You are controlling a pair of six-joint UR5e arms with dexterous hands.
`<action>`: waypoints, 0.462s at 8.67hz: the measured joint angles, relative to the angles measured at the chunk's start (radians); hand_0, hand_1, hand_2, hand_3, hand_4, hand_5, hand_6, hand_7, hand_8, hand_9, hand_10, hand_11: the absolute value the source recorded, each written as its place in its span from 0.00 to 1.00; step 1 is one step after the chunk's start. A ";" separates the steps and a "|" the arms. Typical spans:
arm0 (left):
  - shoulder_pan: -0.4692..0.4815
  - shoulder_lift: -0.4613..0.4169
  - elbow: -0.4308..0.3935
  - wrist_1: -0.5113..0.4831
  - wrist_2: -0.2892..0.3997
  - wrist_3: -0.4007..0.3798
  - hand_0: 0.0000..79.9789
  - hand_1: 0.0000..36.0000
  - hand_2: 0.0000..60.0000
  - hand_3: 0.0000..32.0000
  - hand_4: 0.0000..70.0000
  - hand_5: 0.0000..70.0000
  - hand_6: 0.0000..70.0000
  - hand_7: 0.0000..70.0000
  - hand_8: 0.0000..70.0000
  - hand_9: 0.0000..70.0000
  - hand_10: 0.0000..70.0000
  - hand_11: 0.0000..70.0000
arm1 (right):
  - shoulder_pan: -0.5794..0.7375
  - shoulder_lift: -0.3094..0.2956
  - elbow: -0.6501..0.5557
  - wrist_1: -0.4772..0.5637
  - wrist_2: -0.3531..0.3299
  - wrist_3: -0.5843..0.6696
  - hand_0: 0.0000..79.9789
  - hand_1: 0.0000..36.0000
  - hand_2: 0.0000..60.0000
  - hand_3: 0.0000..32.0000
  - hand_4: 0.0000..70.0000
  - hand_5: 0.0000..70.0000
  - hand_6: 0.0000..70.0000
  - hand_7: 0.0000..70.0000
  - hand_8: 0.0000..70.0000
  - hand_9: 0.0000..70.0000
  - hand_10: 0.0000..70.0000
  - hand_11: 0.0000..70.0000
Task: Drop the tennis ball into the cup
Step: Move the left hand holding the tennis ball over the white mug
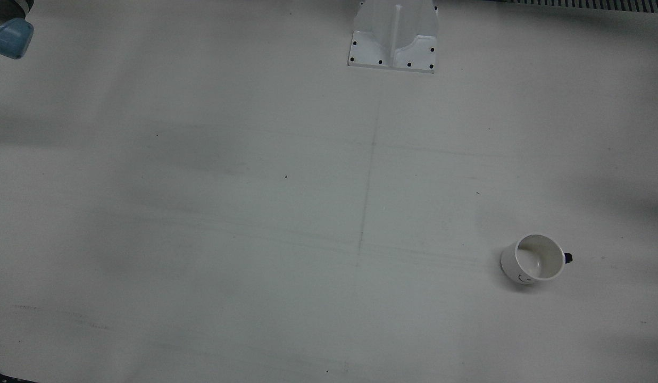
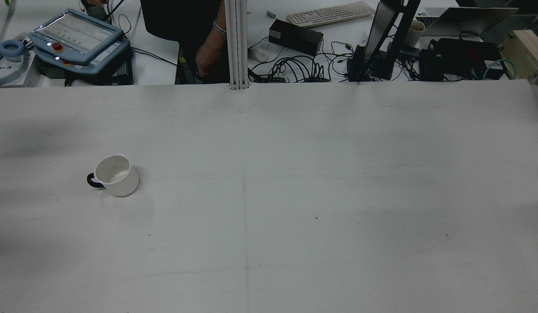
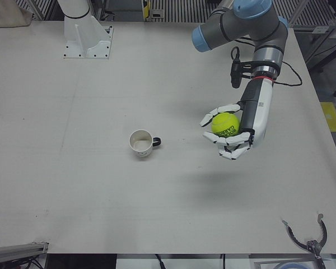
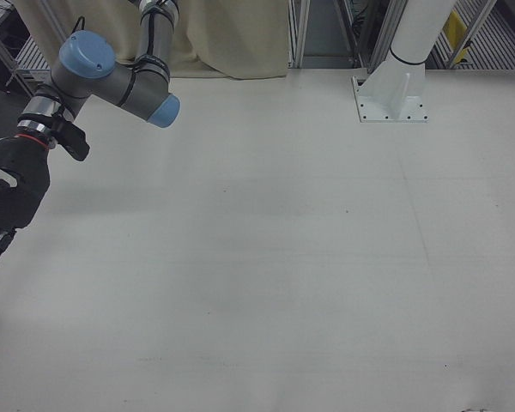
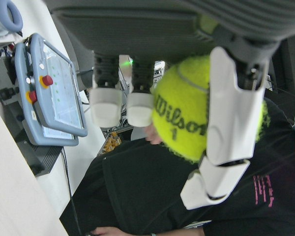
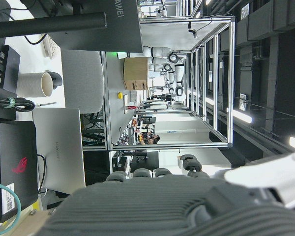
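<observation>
The white desk (image 2: 338, 182) is scuffed with faint grey marks and a thin seam line down its middle. In the rear view, a white cup (image 2: 117, 175) stands upright at about nine o'clock, its dark handle turned outward. A white arm pedestal (image 1: 393, 40) is bolted on at twelve o'clock in the front view.

Rear and front views sharing cup (image 2: 116, 175)
</observation>
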 measured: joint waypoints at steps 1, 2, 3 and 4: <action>0.028 -0.001 -0.010 0.003 -0.002 0.000 0.75 1.00 1.00 0.00 1.00 0.35 0.54 1.00 1.00 1.00 1.00 1.00 | 0.000 0.000 0.000 0.000 0.000 0.000 0.00 0.00 0.00 0.00 0.00 0.00 0.00 0.00 0.00 0.00 0.00 0.00; 0.076 -0.022 -0.020 0.019 -0.003 0.000 0.75 1.00 1.00 0.00 1.00 0.35 0.54 1.00 1.00 1.00 1.00 1.00 | 0.000 0.000 -0.001 0.000 0.000 0.000 0.00 0.00 0.00 0.00 0.00 0.00 0.00 0.00 0.00 0.00 0.00 0.00; 0.145 -0.052 -0.026 0.039 -0.006 0.001 0.75 1.00 1.00 0.00 1.00 0.35 0.54 1.00 1.00 1.00 1.00 1.00 | 0.000 0.000 -0.001 0.000 0.000 0.000 0.00 0.00 0.00 0.00 0.00 0.00 0.00 0.00 0.00 0.00 0.00 0.00; 0.219 -0.074 -0.025 0.052 -0.009 0.002 0.75 1.00 1.00 0.00 1.00 0.35 0.54 1.00 1.00 1.00 1.00 1.00 | 0.000 0.000 -0.001 0.000 0.000 0.000 0.00 0.00 0.00 0.00 0.00 0.00 0.00 0.00 0.00 0.00 0.00 0.00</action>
